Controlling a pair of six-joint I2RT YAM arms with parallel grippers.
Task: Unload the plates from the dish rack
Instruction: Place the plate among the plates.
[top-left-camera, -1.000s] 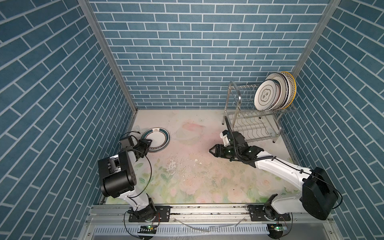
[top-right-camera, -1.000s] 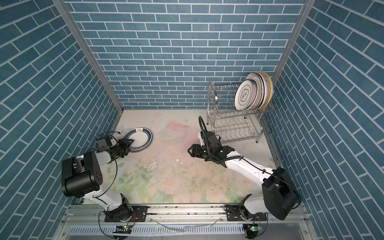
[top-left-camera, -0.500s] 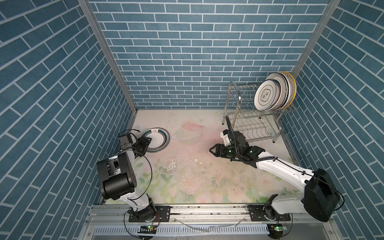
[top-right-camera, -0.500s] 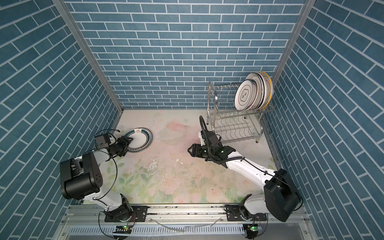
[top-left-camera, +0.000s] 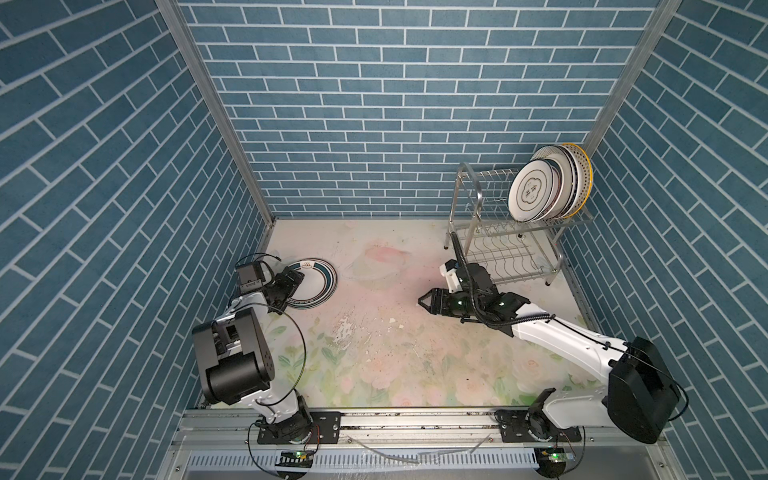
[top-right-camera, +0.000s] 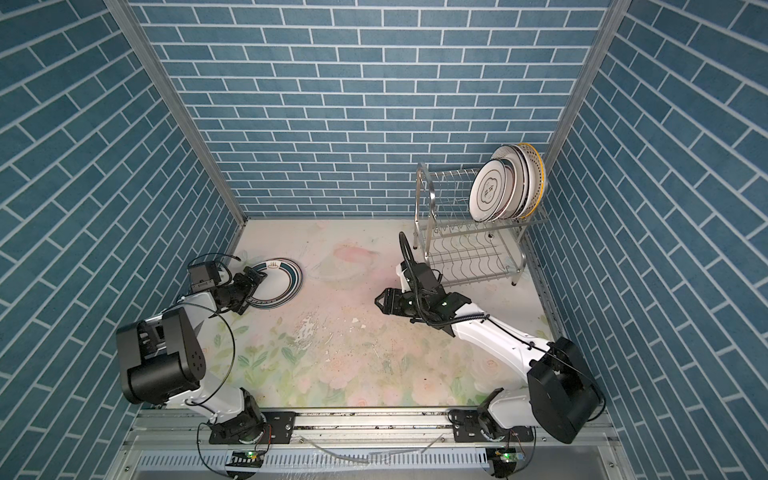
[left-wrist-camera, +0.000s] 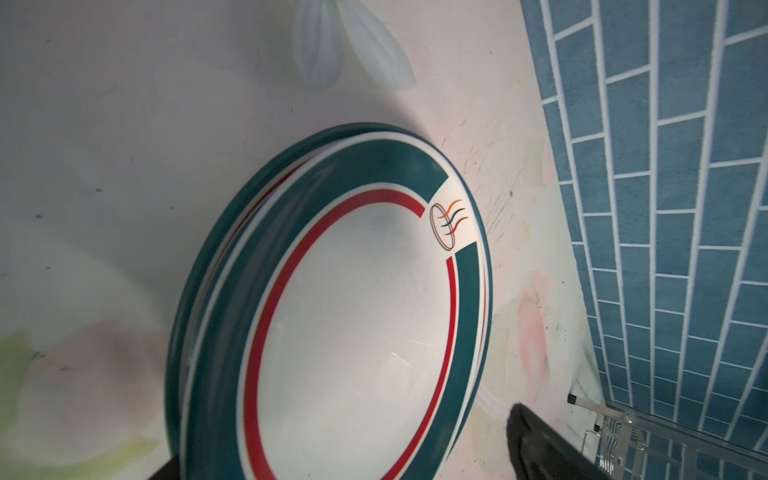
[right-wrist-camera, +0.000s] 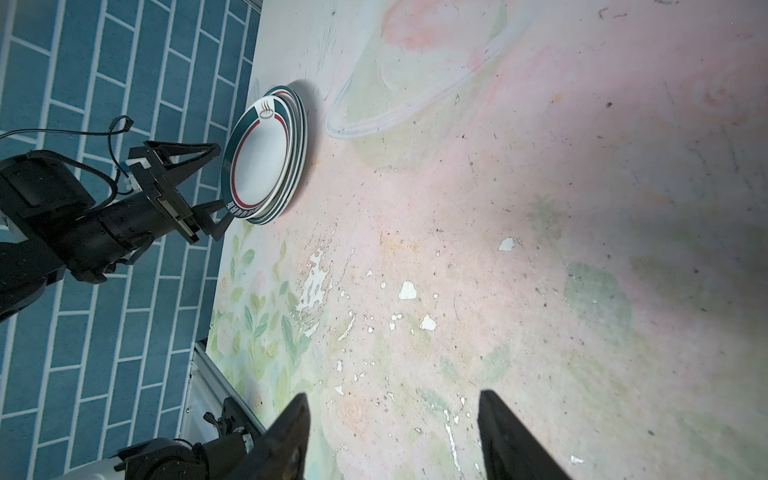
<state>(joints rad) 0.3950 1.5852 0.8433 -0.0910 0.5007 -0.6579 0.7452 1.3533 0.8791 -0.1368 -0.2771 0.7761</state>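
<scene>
Partly unloaded: teal-banded plates (top-left-camera: 312, 283) stacked on the surface (top-left-camera: 374, 374).
We log perhaps five plates (top-left-camera: 536, 193) left in the dish rack (top-left-camera: 468, 195), top tier; left end effector (top-left-camera: 292, 286) open beside the stack, right end effector (top-left-camera: 424, 302) open, empty.

Left gripper (right-wrist-camera: 220, 176) opened: jaws went from a narrower set at the rim of the stacked plates (right-wrist-camera: 262, 158) to spread wide, one either side of that rim, plates released
</scene>
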